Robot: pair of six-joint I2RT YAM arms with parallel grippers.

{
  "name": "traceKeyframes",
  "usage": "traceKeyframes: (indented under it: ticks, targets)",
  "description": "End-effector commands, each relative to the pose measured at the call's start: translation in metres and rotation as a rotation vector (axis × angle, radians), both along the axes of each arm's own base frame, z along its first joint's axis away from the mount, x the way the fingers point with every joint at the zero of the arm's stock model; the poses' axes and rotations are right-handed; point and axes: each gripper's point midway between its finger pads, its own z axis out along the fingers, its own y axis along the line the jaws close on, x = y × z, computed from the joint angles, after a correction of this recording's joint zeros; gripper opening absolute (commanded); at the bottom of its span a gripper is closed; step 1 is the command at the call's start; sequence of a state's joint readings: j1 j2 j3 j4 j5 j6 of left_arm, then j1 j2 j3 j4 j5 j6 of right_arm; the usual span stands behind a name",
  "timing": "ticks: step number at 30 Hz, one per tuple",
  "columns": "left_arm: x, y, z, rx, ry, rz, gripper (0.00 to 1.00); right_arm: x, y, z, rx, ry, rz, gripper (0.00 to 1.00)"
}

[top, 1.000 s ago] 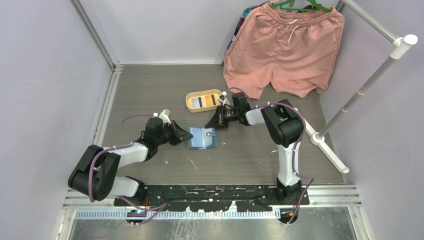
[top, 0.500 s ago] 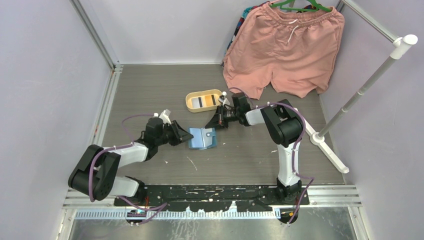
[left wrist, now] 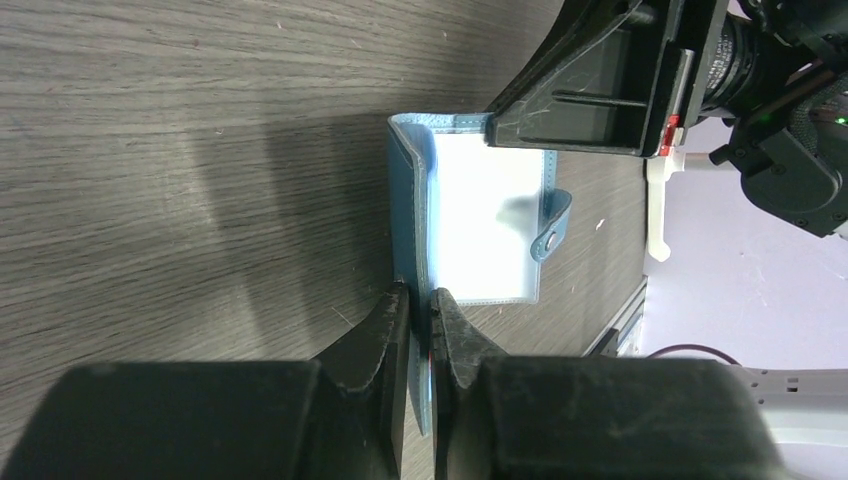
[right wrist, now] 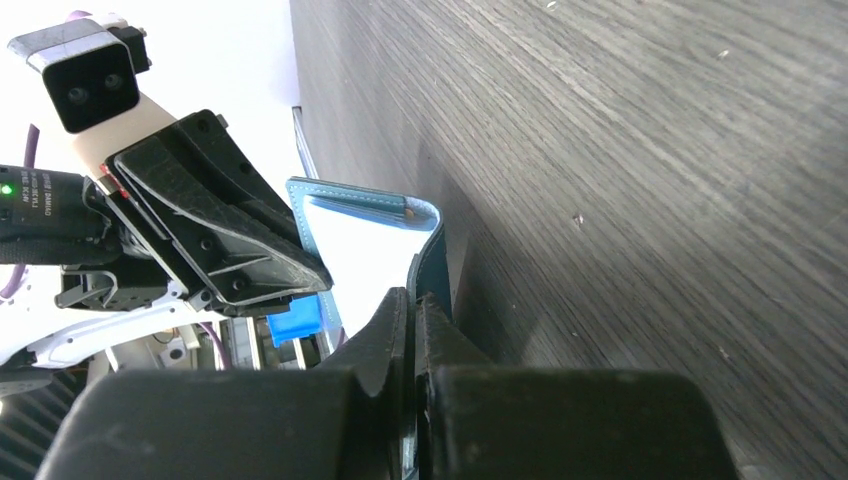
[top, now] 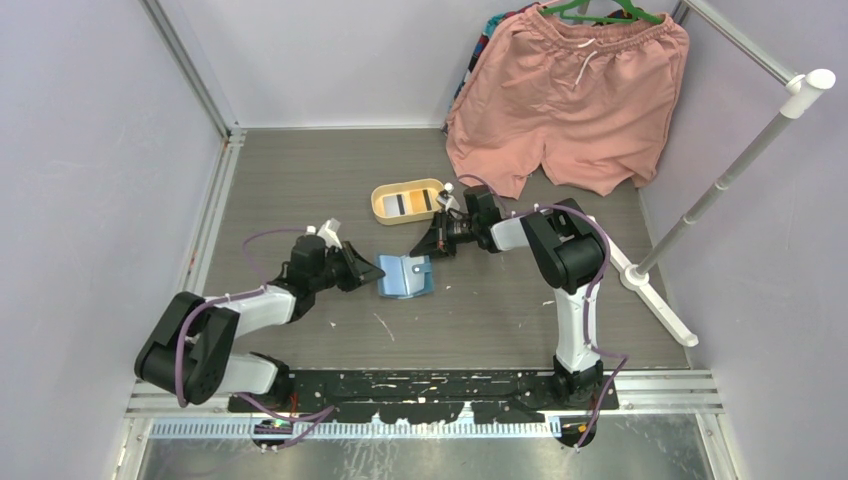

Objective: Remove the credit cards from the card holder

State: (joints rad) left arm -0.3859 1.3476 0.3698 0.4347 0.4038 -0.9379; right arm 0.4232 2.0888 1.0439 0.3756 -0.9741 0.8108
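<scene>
While the small teal-blue stitched bifold card holder (left wrist: 480, 220) sits opened at the middle of the grey wood-grain counter (left wrist: 150, 120), my left end effector (left wrist: 420, 292) is clenched on one of its edges. My right end effector (right wrist: 412, 293) is clenched on another edge. I judge this two-sided pinch is meant to hold the pockets spread apart.

I count one card holder and two end effectors, both on it. Glare whitens its inside, so I cannot count the thin plastic credit cards there. Just beyond stands one yellow oval tray (top: 375, 203), holding what look like two flat pieces.
</scene>
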Motion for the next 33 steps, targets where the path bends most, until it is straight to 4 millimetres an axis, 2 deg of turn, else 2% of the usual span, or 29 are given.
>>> traceKeyframes:
  ticks: [1, 6, 7, 8, 9, 10, 12, 16, 21, 23, 28, 31, 33]
  targets:
    - [0.005, 0.002, 0.015, -0.004, -0.057, 0.006, 0.11, -0.001, -0.001, -0.004, 0.01, 0.024, 0.005, 0.01]
    - [0.004, 0.003, 0.015, -0.003, -0.056, 0.006, 0.14, -0.001, -0.001, -0.005, 0.011, 0.03, 0.003, 0.01]
    - [0.004, 0.003, 0.015, -0.003, -0.056, 0.003, 0.13, -0.001, -0.001, -0.006, 0.01, 0.033, 0.002, 0.01]
    - [0.003, 0.002, 0.014, -0.004, -0.054, 0.0, 0.07, -0.001, -0.001, -0.007, 0.009, 0.035, 0.001, 0.01]
    - [0.004, 0.002, 0.014, -0.008, -0.055, -0.001, 0.01, -0.001, -0.001, -0.007, 0.009, 0.037, 0.001, 0.03]
    - [0.004, 0.001, 0.014, -0.01, -0.054, -0.006, 0.0, -0.001, -0.001, -0.007, 0.007, 0.038, -0.001, 0.08]
    - [0.004, 0.0, 0.013, -0.009, -0.054, -0.016, 0.0, -0.001, -0.001, -0.007, 0.003, 0.037, -0.003, 0.18]
    - [0.008, -0.003, 0.016, 0.012, -0.059, -0.044, 0.0, 0.002, -0.005, -0.003, -0.045, 0.007, -0.014, 0.3]
    - [0.012, -0.001, 0.021, 0.034, -0.087, -0.04, 0.0, 0.017, -0.023, 0.006, -0.256, -0.063, -0.069, 0.45]
    - [0.011, 0.0, 0.022, 0.037, -0.091, -0.04, 0.0, 0.027, -0.032, 0.019, -0.332, -0.138, -0.1, 0.49]
    - [0.011, 0.001, 0.025, 0.05, -0.108, -0.045, 0.0, 0.052, -0.05, 0.076, -0.51, -0.388, -0.209, 0.53]
    - [0.012, 0.001, 0.027, 0.052, -0.123, -0.045, 0.0, 0.048, -0.039, 0.108, -0.574, -0.519, -0.222, 0.57]
    - [0.013, 0.0, 0.026, 0.054, -0.124, -0.054, 0.0, 0.043, -0.025, 0.122, -0.575, -0.563, -0.204, 0.59]
